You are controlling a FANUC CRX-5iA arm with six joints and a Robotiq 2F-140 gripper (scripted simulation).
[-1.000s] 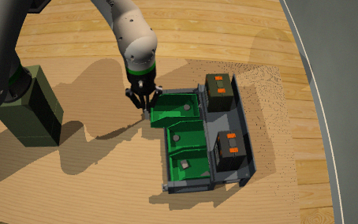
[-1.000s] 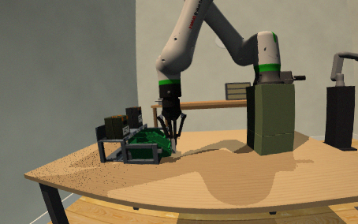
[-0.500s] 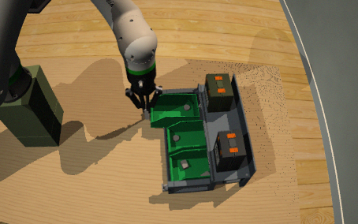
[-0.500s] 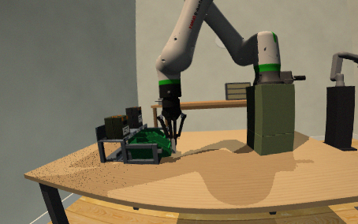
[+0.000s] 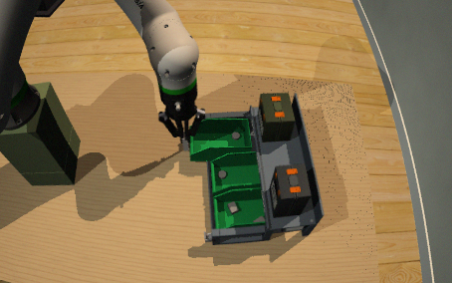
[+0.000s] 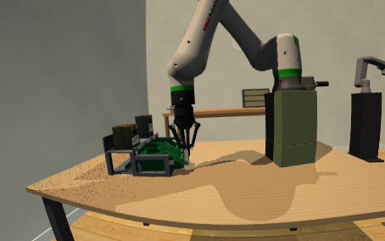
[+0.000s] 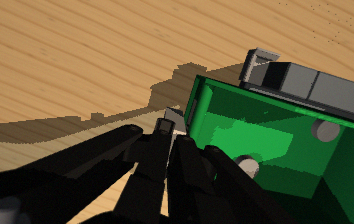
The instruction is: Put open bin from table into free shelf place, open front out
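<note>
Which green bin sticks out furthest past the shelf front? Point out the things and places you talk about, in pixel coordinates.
The end bin (image 5: 214,143) (image 6: 153,164) (image 7: 258,132) beside the end effector (image 5: 184,141) (image 6: 186,154) (image 7: 172,131); its front overhangs, while the other two bins (image 5: 241,171) sit further back.

"FANUC" stands in red on the arm (image 6: 199,40).

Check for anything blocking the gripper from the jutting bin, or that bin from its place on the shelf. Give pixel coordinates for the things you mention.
Nothing visible stands between the closed gripper (image 5: 184,144) (image 6: 186,157) (image 7: 174,120) and the bin (image 5: 209,144) (image 6: 177,160) (image 7: 258,142). No loose thing shows between bin and shelf (image 5: 224,116) (image 6: 153,174) (image 7: 340,90); whether the front lip catches it underneath is hidden.
</note>
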